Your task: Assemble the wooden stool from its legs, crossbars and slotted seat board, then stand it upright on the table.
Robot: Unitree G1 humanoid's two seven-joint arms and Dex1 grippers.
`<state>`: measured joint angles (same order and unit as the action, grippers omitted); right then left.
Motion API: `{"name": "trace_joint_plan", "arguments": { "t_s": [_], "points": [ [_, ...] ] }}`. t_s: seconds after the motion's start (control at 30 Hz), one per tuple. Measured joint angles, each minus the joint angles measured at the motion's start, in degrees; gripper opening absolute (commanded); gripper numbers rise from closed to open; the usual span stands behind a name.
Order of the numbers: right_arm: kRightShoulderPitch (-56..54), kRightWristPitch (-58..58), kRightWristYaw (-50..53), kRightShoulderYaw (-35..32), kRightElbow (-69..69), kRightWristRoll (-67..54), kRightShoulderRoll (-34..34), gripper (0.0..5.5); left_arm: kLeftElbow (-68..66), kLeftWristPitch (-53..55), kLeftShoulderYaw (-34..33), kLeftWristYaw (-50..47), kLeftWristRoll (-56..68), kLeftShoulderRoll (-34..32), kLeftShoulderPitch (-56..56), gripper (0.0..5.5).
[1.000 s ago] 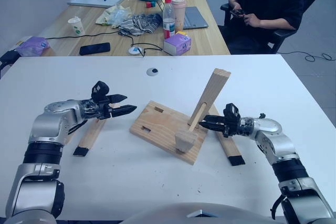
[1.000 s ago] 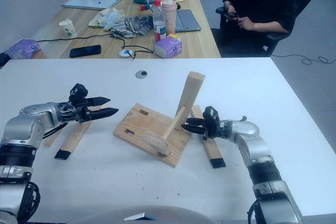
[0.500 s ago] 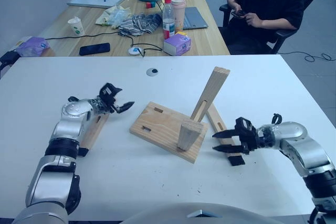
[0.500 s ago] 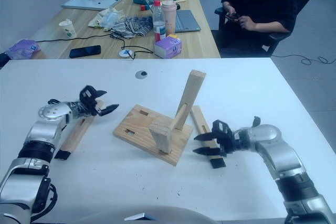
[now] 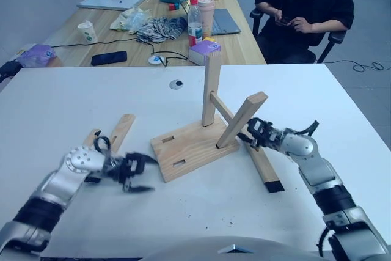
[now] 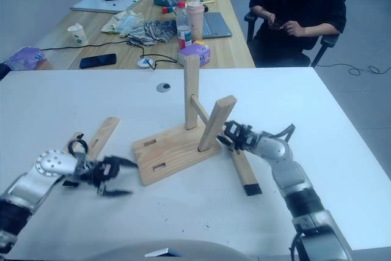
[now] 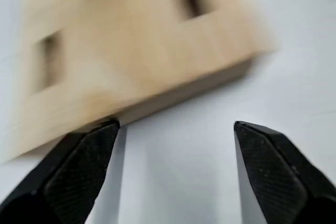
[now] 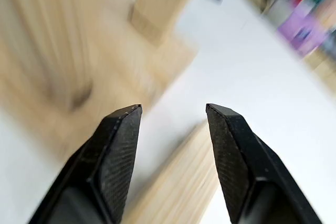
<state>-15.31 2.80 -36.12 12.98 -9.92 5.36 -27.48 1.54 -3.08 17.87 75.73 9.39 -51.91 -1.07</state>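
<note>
While two of its slots stand open, the seat board (image 5: 194, 146) lies mid-table, half built. The step in hand looks like fitting another leg, so next comes a grip on a loose one. The left gripper (image 5: 146, 174), spread and empty, hovers at the board's eight o'clock; the right gripper (image 5: 250, 134), likewise spread, is at three. Counted: one loose leg (image 5: 264, 166) at four o'clock, two loose pieces (image 5: 120, 131) at nine, then in the board one leaning leg (image 5: 242, 119), one crossbar (image 5: 220, 107) and one upright leg (image 5: 211, 87).
</note>
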Motion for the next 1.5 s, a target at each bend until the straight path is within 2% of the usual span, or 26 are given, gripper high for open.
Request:
{"name": "trace_joint_plan", "arguments": {
  "t_s": [0.07,0.17,0.27,0.37,0.43,0.5,0.6,0.7,0.8,0.93,1.03,1.17,1.27,1.4,1.5],
  "points": [
    [-0.3,2.3,0.7,-0.3,-2.4,2.0,-0.9,2.26,6.7,8.5,-0.4,1.9,6.3,-0.5,-2.2,4.06],
    [-0.2,3.5,-0.4,-1.0,-3.1,2.5,-4.0,2.26,9.7,16.8,-5.0,1.8,13.7,-0.9,1.4,4.06],
    [1.3,0.0,-8.1,-2.7,-1.0,-1.3,-9.2,2.26,0.5,21.6,-12.4,-6.7,18.2,5.6,17.1,4.06],
    [5.1,-10.1,-17.1,-5.3,5.5,-11.7,-10.6,2.26,-14.1,17.1,-14.1,-16.2,12.9,12.1,28.8,4.06],
    [8.0,-18.9,-24.3,-5.5,11.9,-19.7,-12.4,2.26,-23.0,11.8,-13.0,-20.4,8.0,15.4,30.9,4.06],
    [10.8,-24.6,-29.4,-2.8,18.6,-25.3,-13.5,2.26,-33.3,6.6,-11.2,-24.8,2.5,18.0,31.9,4.06],
    [11.7,-27.3,-29.3,2.4,20.7,-24.7,-12.0,2.26,-49.4,-1.1,-8.1,-30.6,-6.2,20.5,33.4,4.06],
    [11.0,-24.7,-25.7,6.6,17.2,-19.1,-8.7,2.26,-55.4,-8.9,-6.1,-29.8,-9.7,21.6,33.9,4.06],
    [6.8,-20.0,-20.8,9.1,10.0,-12.8,-4.6,2.26,-48.9,-11.0,-4.7,-19.9,-7.5,22.1,29.5,4.06],
    [3.4,-16.5,-15.5,8.5,4.1,-9.7,-2.2,2.26,-37.3,-8.0,-3.5,-9.9,-5.3,17.8,22.4,4.06],
    [3.3,-15.5,-15.1,8.0,3.3,-9.6,-2.2,2.26,-28.5,-4.2,-2.9,-6.4,-3.7,15.4,17.3,4.06],
    [3.9,-15.8,-16.0,7.0,4.2,-9.4,-3.0,2.26,-24.6,-0.8,-4.1,-7.8,-2.8,15.8,15.0,4.06],
    [5.2,-17.4,-17.3,3.8,7.6,-10.6,-5.7,2.26,-19.4,4.5,-9.4,-11.3,-0.3,14.5,13.1,4.06],
    [7.2,-19.5,-17.1,-2.3,11.8,-12.7,-9.4,2.26,-9.6,13.5,-21.2,-13.4,6.8,7.9,10.4,4.06],
    [9.5,-20.0,-15.7,-5.3,12.3,-13.9,-9.5,2.26,-14.2,17.9,-30.4,-17.7,10.3,6.0,9.3,4.06]
  ]
}}
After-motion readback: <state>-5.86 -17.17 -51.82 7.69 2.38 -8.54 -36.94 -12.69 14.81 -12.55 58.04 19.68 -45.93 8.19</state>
